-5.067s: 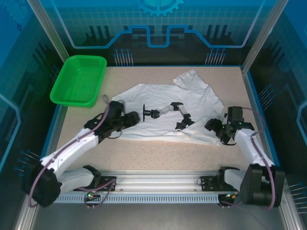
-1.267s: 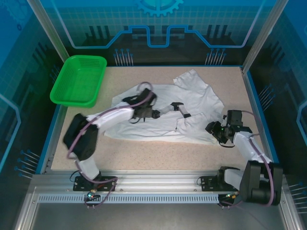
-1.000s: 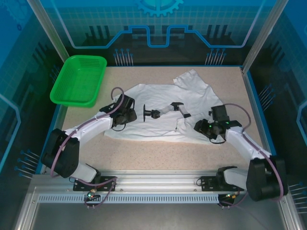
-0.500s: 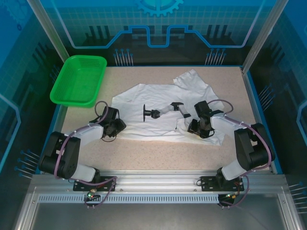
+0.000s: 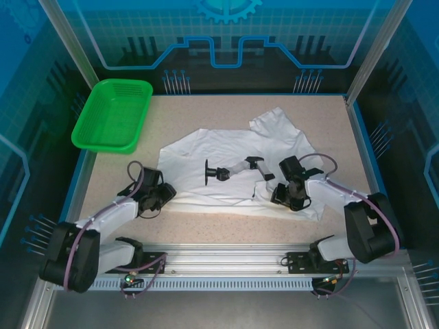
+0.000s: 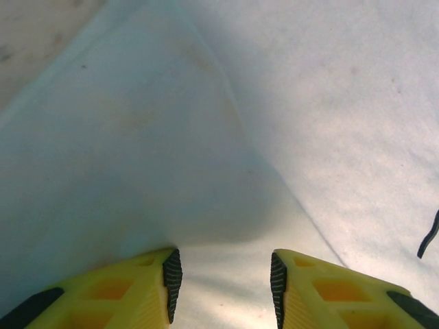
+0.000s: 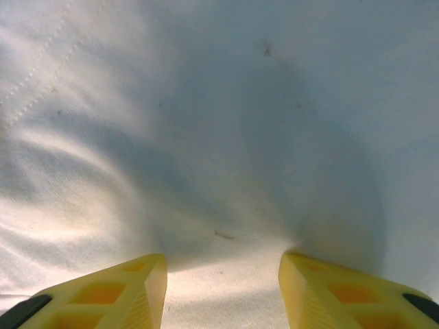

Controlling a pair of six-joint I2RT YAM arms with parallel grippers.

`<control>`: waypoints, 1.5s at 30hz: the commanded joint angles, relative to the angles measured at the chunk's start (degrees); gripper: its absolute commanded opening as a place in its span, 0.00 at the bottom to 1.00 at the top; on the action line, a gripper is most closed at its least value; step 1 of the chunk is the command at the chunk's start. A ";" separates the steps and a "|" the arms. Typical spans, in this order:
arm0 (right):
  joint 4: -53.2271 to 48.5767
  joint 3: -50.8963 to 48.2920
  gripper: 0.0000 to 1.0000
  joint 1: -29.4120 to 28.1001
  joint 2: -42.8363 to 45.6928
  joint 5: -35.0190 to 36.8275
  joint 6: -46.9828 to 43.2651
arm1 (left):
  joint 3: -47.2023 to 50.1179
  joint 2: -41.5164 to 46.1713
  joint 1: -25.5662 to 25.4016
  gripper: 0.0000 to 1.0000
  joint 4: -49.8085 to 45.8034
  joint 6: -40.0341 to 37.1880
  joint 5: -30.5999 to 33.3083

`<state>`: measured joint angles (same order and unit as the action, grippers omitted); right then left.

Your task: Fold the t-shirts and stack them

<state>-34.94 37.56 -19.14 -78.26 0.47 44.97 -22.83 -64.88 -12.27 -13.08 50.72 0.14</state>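
A white t-shirt [image 5: 226, 145] lies spread on the table, its black print [image 5: 219, 169] near the middle. My left gripper [image 5: 158, 197] rests low at the shirt's near-left corner. In the left wrist view my left gripper [image 6: 223, 288] is open, and the cloth [image 6: 206, 137] lies nearly flat beneath the yellow fingers [image 6: 168, 284]. My right gripper [image 5: 281, 197] sits on the shirt's near-right part. In the right wrist view my right gripper [image 7: 223, 291] is partly open over rumpled cloth [image 7: 226, 123].
A green mesh basket [image 5: 113, 115] stands at the back left, apart from the shirt. Bare table [image 5: 206, 223] runs along the front between the arm bases. A raised blue rim [image 5: 363, 151] borders the table.
My left gripper drew back from the shirt's middle to its near-left corner. My right gripper moved in from the right edge onto the shirt. The shirt's left side now lies flatter.
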 commanded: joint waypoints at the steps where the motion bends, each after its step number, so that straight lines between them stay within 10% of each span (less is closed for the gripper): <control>1: -5.75 -3.29 0.50 -0.57 3.37 1.07 1.26 | 2.51 4.51 -0.01 0.43 -11.35 1.92 1.49; 14: -7.56 2.13 0.70 -0.25 16.46 1.11 -0.80 | -7.78 21.84 -2.05 0.51 -27.01 2.61 3.33; 22: 8.78 7.84 0.73 1.27 14.55 -4.54 -6.17 | -26.36 0.08 -4.29 0.55 -19.50 2.57 -2.50; 32: 27.74 19.00 0.63 3.17 -7.93 -13.46 -7.75 | -48.30 -33.94 -4.28 0.51 -16.82 4.85 -3.44; 45: 35.46 16.49 0.61 3.39 -13.53 -14.96 -5.80 | -51.54 -42.12 -3.27 0.43 -13.21 12.66 4.68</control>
<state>-1.37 54.96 -16.43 -90.50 -13.41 38.57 -73.58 -107.22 -15.22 -26.22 61.01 0.75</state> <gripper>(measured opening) 0.614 0.434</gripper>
